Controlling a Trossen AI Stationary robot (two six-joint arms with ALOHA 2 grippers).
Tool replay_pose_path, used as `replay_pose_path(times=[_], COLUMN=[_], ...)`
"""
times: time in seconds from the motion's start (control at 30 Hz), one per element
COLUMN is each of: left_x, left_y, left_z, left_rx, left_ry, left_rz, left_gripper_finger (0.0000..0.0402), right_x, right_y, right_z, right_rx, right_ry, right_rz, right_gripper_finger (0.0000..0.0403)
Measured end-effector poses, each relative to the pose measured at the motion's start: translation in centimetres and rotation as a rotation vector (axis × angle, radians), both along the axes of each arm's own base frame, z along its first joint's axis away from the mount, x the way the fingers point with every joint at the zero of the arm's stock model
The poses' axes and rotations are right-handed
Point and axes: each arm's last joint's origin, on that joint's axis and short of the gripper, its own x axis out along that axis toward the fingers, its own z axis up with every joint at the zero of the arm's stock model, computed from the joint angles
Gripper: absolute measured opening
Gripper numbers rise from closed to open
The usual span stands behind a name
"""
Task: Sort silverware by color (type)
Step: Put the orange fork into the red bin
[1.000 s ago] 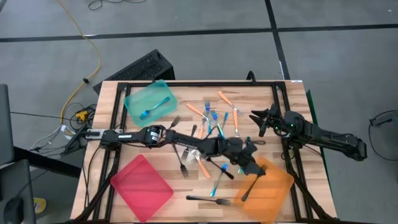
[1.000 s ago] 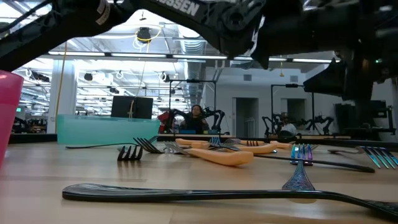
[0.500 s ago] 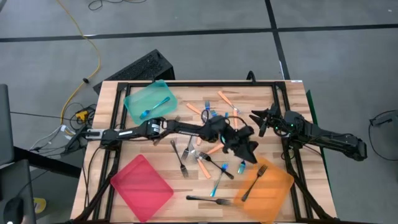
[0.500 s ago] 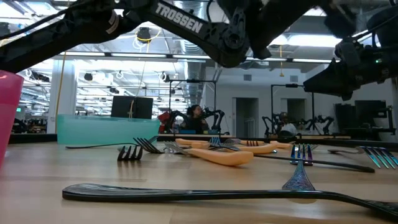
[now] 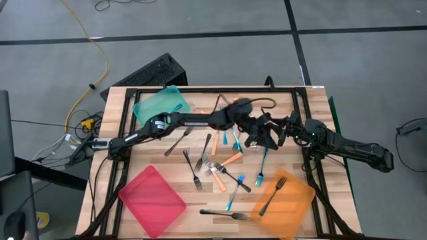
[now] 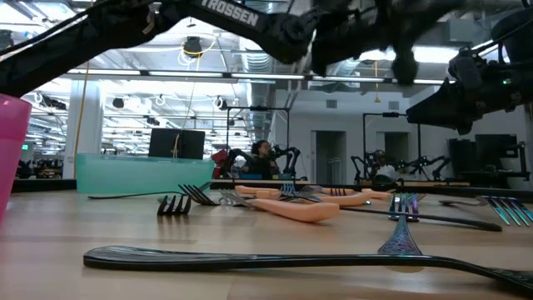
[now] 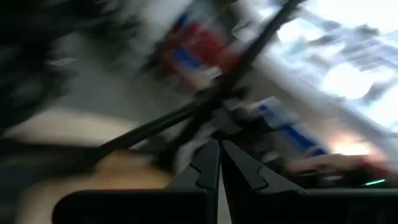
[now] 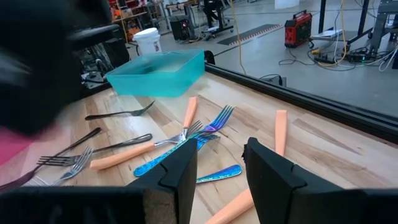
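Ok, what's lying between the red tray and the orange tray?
In the high view, a black fork lies on the wood between the red tray and the orange tray, with a blue fork angled beside it.

Two slim matte-black robot arms made of jointed tubular segments. White block lettering reading TROSSEN runs along the left arm [image 6: 233, 12]. Each arm ends in an end effector with two flat, dark, angular fingers [image 8: 180, 174]; a small green light glows on the right arm [image 5: 311, 133].

White letters "TROSSEN" stand on the dark arm [image 6: 237, 17] overhead.
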Motion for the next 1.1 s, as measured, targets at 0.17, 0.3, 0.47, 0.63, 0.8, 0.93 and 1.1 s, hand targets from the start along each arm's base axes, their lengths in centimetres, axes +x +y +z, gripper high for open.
replay_pose_path(times=[0.17,0.3,0.47,0.63,0.8,0.93,1.1], left_x=[-2.8,-5.6,-7.6,-9.2,-12.1,-16.7,-25.4], left_y=[0.3,-0.8,-3.1,-5.0,-6.4,-6.7,-6.8], left_z=[0.3,0.6,0.1,1.0,7.0,13.0,19.4], left_rx=[0.415,0.665,0.776,0.961,0.990,0.988,0.941], left_ry=[0.258,0.493,0.670,0.798,0.712,0.654,0.578], left_rz=[0.226,0.223,0.118,0.201,0.312,0.486,0.791], left_gripper_finger=[0.0000,0.0000,0.0000,0.0000,0.0000,0.0000,0.0000], right_x=[0.0,0.0,0.0,0.0,0.0,0.0,0.0], right_y=[0.0,0.0,0.0,0.0,0.0,0.0,0.0], right_z=[0.0,0.0,0.0,0.0,0.0,0.0,-0.1], right_rx=[0.000,0.000,-0.004,-0.008,-0.026,-0.028,-0.027], right_ry=[0.000,0.001,0.003,0.007,0.017,0.020,0.023], right_rz=[0.000,0.000,0.001,0.002,0.006,0.006,0.007], right_gripper_finger=[0.0155,0.0155,0.0155,0.0155,0.0155,0.0155,0.0155])
